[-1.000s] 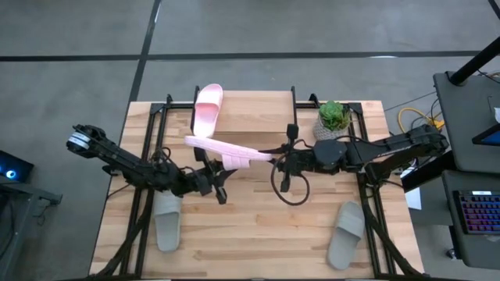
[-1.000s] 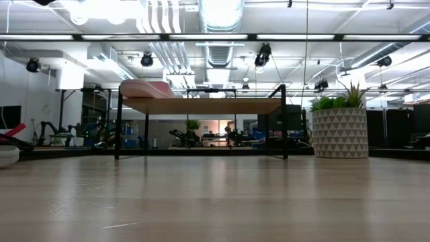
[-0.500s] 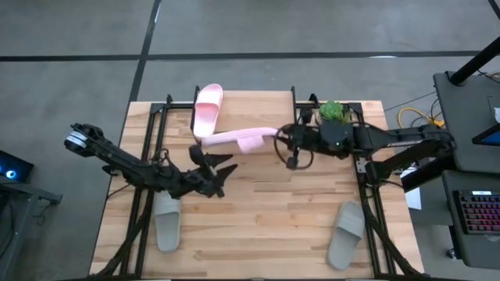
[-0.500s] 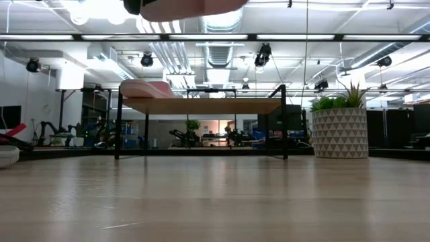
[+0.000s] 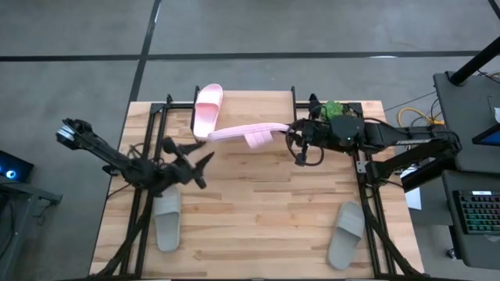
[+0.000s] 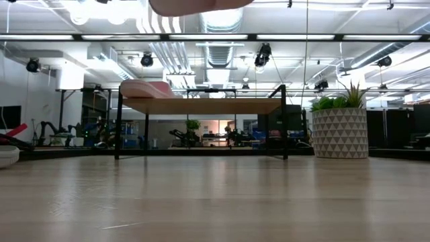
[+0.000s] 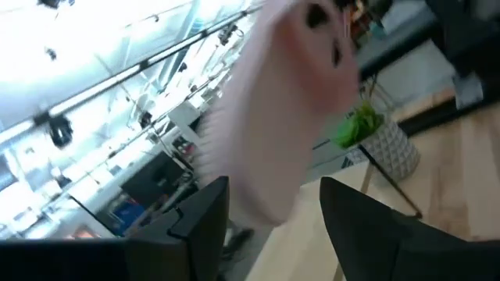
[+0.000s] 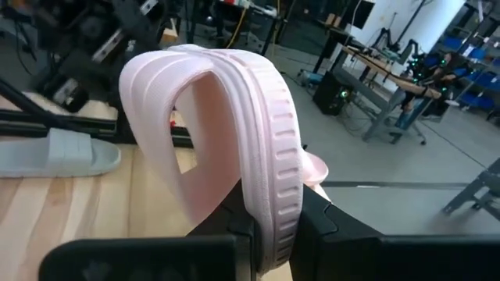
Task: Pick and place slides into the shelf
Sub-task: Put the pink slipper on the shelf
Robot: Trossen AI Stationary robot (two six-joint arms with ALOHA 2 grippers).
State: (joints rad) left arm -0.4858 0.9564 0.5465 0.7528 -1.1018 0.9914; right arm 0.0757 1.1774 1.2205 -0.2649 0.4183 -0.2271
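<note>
One light pink slide (image 5: 208,109) lies on the left end of the shelf's plank top (image 5: 258,105); it also shows in the low view (image 6: 144,89). My right gripper (image 5: 291,131) is shut on the second pink slide (image 5: 244,133), held in the air at the shelf's near edge; it shows at the low view's top (image 6: 195,5). My left gripper (image 5: 187,153) is open and empty over the table, left of and nearer than that slide; in the left wrist view (image 7: 273,226) the slide (image 7: 281,101) shows beyond its fingers. Two grey slides (image 5: 166,219) (image 5: 346,234) lie flat on the table. My right gripper pinches the pink slide's sole edge (image 8: 272,204) between its two fingers, at the end nearer the wide strap (image 8: 168,117). The fingers come level from the table's right, along the slide. The slide is lifted clear, turned on its side, reaching toward the table's left.
A potted plant (image 5: 334,114) in a patterned white pot (image 6: 339,132) stands at the shelf's right end, close behind my right wrist. Black frame rails (image 5: 144,211) run along the table's left and right sides. The shelf top right of the first pink slide is bare wood.
My right gripper has carried the pink slide up and toward the table's far edge and the shelf, so it now shows at the low view's top. My left gripper has moved left and toward the table's far edge.
</note>
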